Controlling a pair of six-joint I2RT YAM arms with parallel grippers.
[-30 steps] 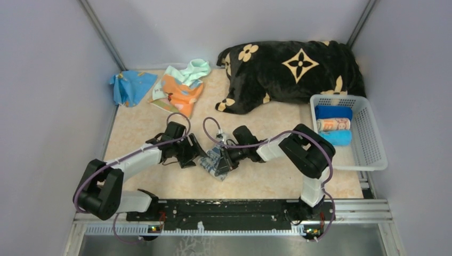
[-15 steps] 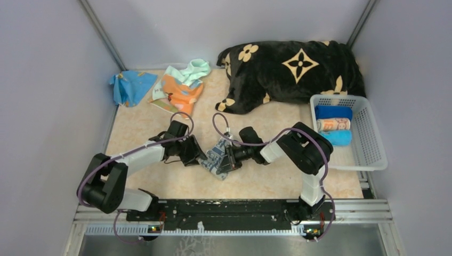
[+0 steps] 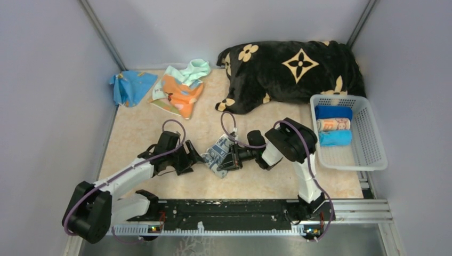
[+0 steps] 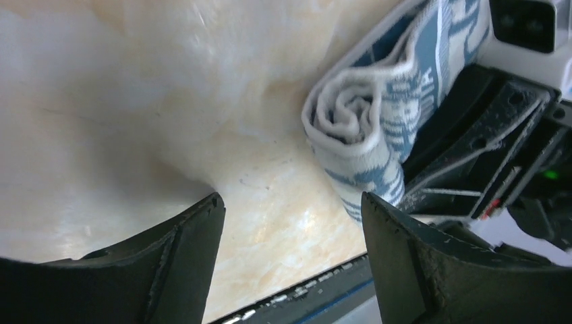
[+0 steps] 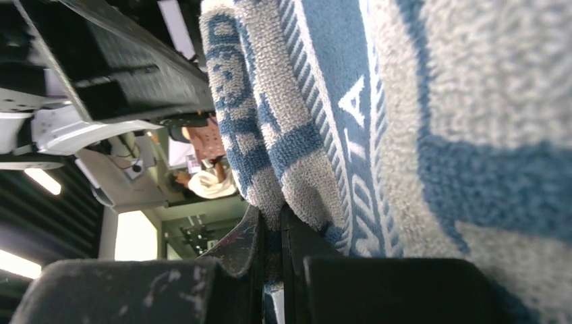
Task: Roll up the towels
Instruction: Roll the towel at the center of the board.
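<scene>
Gripping the rolled grey-blue towel point(image 3: 216, 153) in the middle of the desk point(image 3: 144, 128) with the right hand point(image 3: 226, 160), clamped shut on its cloth. Holding the left hand point(image 3: 198, 158) open just beside the roll's spiral end, nothing between the fingers point(image 4: 182, 256). Lying loose far left: orange towel point(image 3: 181, 96), mint towel point(image 3: 196, 68), blue towel point(image 3: 128, 86). Resting in the basket point(image 3: 373, 160) at right: three rolled towels point(image 3: 333, 125).

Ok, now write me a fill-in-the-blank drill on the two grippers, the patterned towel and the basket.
1. The right gripper is ____ on the grey-blue towel.
2. The left gripper sits beside that towel with its jaws ____.
3. The white basket holds ____ rolled towels.

Missing words: shut; open; three.
</scene>
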